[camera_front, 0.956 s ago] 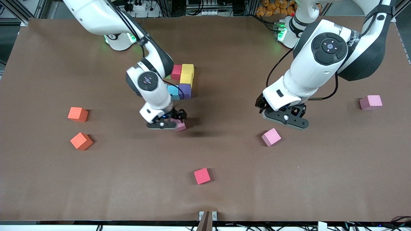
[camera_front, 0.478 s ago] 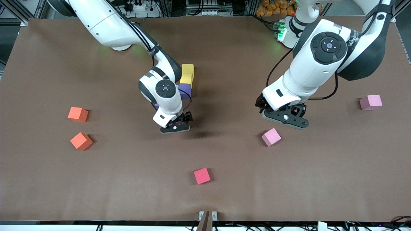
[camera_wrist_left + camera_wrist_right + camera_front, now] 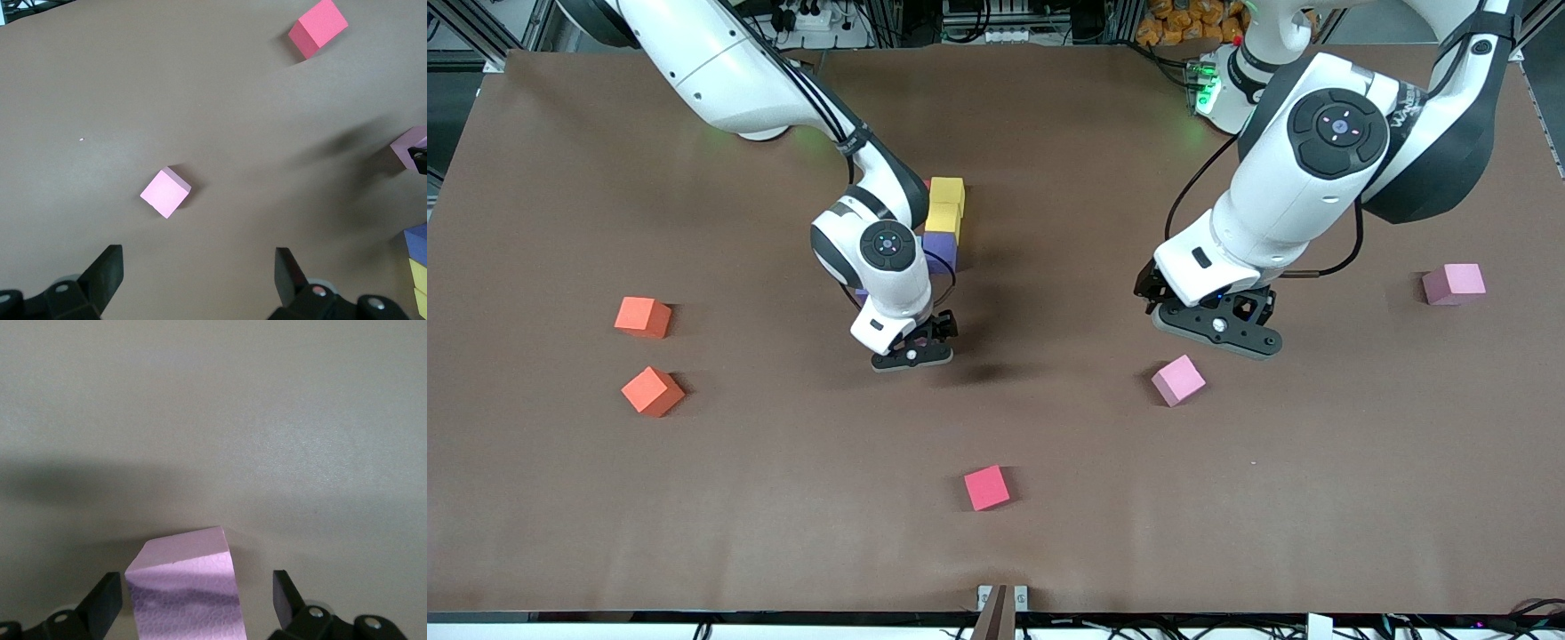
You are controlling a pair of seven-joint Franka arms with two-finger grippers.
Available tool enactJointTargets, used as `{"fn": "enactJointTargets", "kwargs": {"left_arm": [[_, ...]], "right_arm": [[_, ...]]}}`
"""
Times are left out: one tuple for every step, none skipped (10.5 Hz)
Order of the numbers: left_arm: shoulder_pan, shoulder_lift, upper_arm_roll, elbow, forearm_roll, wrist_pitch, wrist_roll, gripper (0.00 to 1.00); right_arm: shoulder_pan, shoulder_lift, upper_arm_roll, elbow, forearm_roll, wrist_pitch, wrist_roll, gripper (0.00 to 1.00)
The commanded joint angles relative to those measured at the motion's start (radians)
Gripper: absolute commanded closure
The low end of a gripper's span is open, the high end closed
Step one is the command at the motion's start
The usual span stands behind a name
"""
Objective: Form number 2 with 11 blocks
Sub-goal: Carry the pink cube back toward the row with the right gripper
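The right gripper [image 3: 914, 348] is down low at the middle of the table [image 3: 1049, 533], just nearer the camera than the partly built number 2 [image 3: 941, 227]. Its wrist camera shows the fingers [image 3: 103, 603] spread apart with a pale pink block [image 3: 187, 593] sitting between them, a gap on either side, so nothing is clamped. From the front that block is hidden under the hand.

Of the figure itself I can make out two yellow blocks [image 3: 945, 204] with a purple block [image 3: 941, 252] touching the nearer one; the rest is hidden by the right arm.

The left gripper [image 3: 1214, 327] hangs over bare table toward the left arm's end, fingers [image 3: 107, 273] wide apart and holding nothing. A light pink block [image 3: 1178, 380] lies on the table just nearer the camera than that gripper, turned at an angle. Another pink block [image 3: 1454, 284] sits well out at the left arm's end.

A deeper pink-red block [image 3: 987, 487] lies alone, close to the camera's edge. Two orange cubes [image 3: 647, 354] rest near each other toward the right arm's end.
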Motion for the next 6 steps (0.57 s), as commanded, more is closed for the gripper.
{"fn": "enactJointTargets", "kwargs": {"left_arm": [[0.004, -0.014, -0.003, 0.001, 0.016, -0.018, 0.019, 0.00], [0.004, -0.014, -0.003, 0.001, 0.014, -0.018, 0.019, 0.00], [0.003, -0.014, -0.003, 0.001, 0.014, -0.018, 0.018, 0.00], [0.004, -0.014, -0.003, 0.001, 0.014, -0.018, 0.019, 0.00], [0.004, -0.014, -0.003, 0.001, 0.014, -0.018, 0.019, 0.00], [0.004, -0.014, -0.003, 0.001, 0.014, -0.018, 0.018, 0.00]], "right_arm": [[0.002, 0.009, 0.000, 0.004, -0.021, -0.005, -0.003, 0.00], [0.002, 0.010, 0.000, 0.004, -0.021, -0.003, -0.001, 0.00], [0.003, 0.013, 0.000, 0.004, -0.021, 0.001, 0.000, 0.00], [0.003, 0.013, 0.000, -0.011, -0.021, 0.015, 0.003, 0.00], [0.002, 0.012, 0.000, -0.032, -0.021, 0.055, 0.005, 0.31], [0.000, 0.012, 0.000, -0.048, -0.021, 0.082, 0.008, 0.83]]}}
